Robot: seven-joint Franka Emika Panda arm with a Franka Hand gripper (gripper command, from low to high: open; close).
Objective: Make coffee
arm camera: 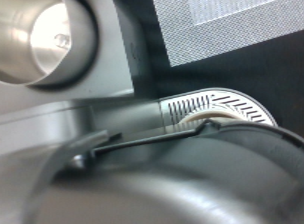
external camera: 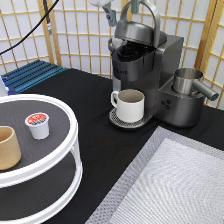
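Tool above open coffee machine

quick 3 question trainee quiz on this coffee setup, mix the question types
1. True or false: the coffee pod already sits inside the coffee machine.
2. What stands on the machine's drip tray? A) tan cup B) white mug C) steel jug
3. Fill in: the machine's lid is ____.

Key
1. False; it rests on the round white stand beside the tan cup.
2. B, the white mug.
3. Raised; the pincer is just above it.
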